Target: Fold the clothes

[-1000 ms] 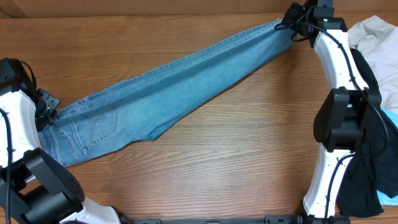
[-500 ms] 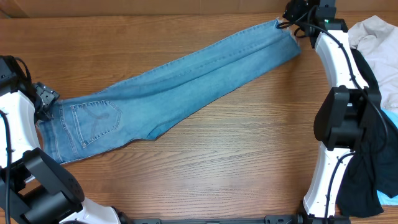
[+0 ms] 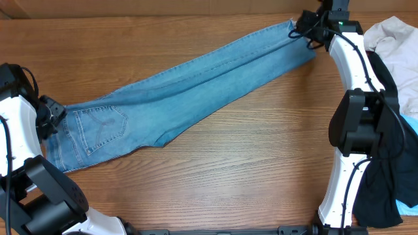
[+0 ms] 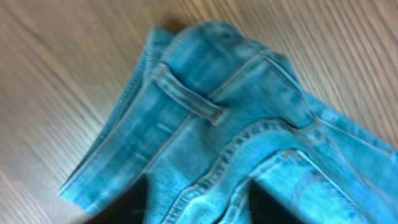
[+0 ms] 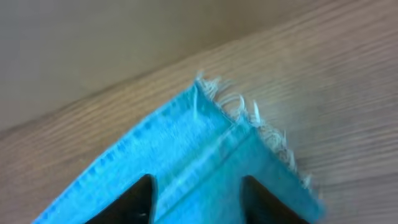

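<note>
Jeans (image 3: 176,98) stretched corner to corner, an arm at each end!
They run flat across the table (image 3: 248,170) from the waistband by the left edge up to the frayed hem near the far right corner. Left gripper (image 3: 49,116) is half open at the waistband; right gripper (image 3: 307,27) has its jaws half open at the hem. Black garment (image 3: 392,163) sits at the right edge.

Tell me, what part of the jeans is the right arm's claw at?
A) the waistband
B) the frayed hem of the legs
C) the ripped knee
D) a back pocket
B: the right gripper sits over the jeans at the frayed hem, white threads sticking out beyond its fingers.
</note>
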